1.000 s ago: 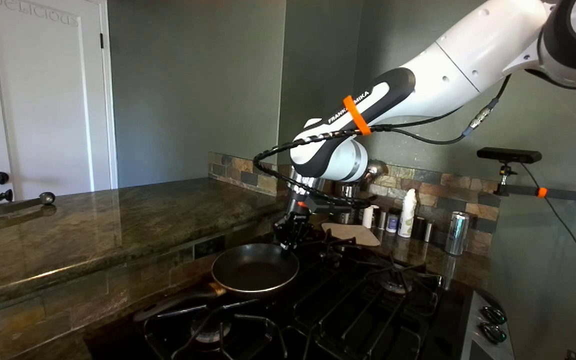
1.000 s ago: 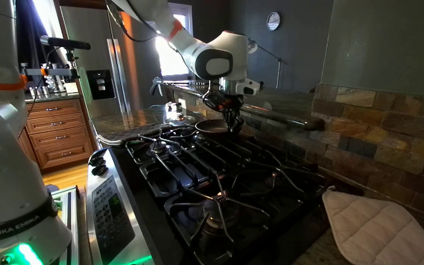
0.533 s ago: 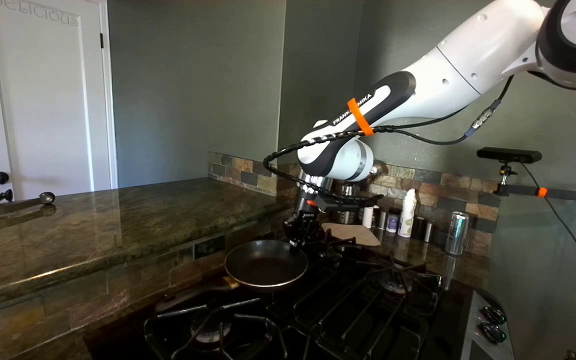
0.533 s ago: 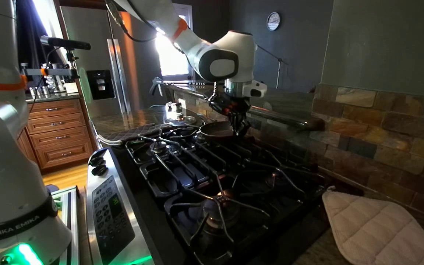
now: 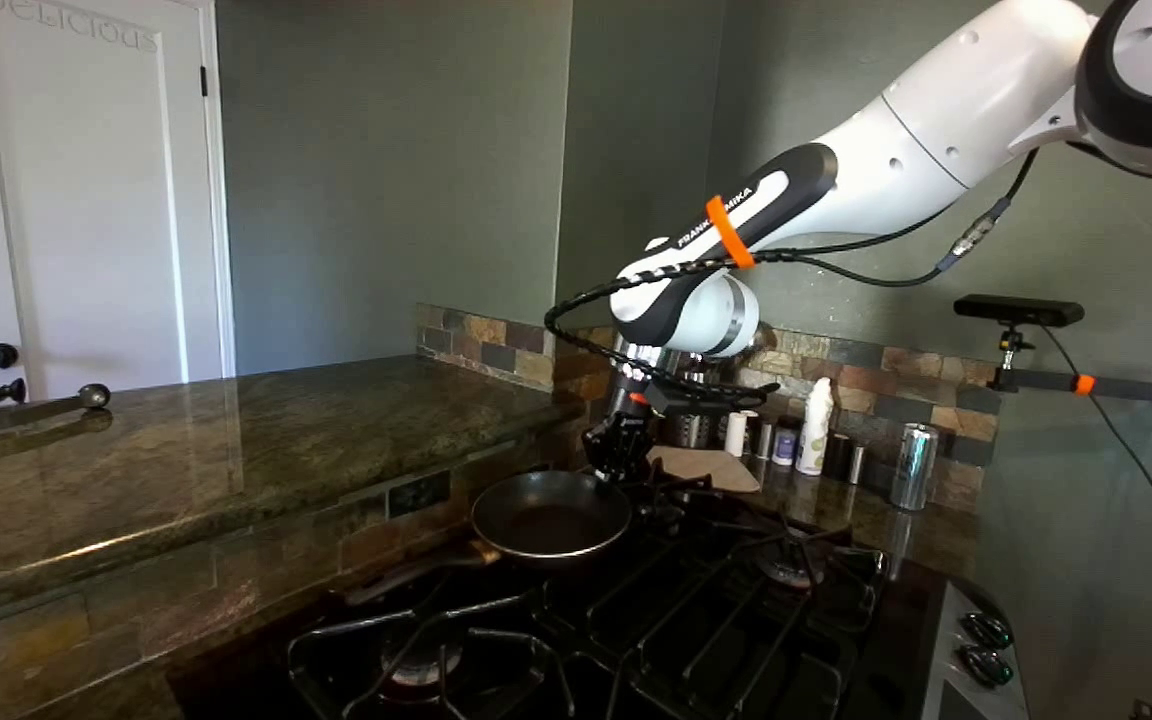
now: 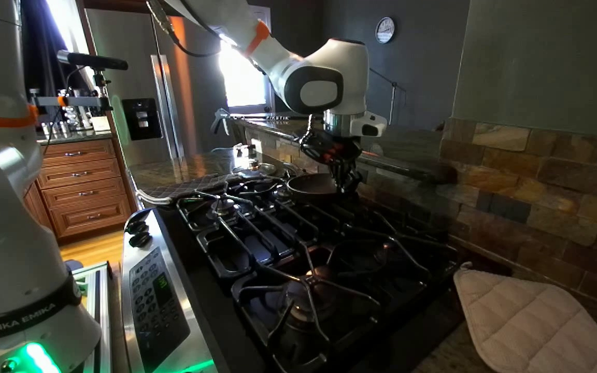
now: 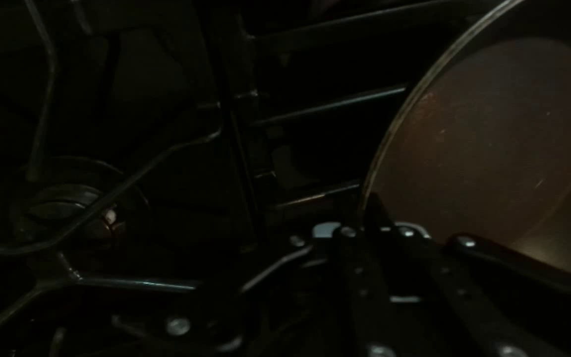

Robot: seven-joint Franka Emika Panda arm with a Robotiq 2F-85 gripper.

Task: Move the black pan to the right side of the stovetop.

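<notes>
The black pan is at the back of the stovetop, about midway along it, and the step in hand looks to be carrying or sliding it across. The fingers are closed together on its rim, one to each side of that edge in the wrist view, with nothing else in hold; whether the base clears the grates or rests on them cannot be told. Because the pinch lies roughly opposite the handle, that heavy end will probably droop or swing, so slow, level travel suits, with just enough lift to pass the bars. Judged from the control panel, right should mean the end near the pale pot holder, and the burner on that side offers open room. The tight edge is at the back: the handle runs near the tiled wall below the raised bench, and a twist could knock it there. The pan ought to come down short of the pot holder, flat on the bars, before the fingers part.
</notes>
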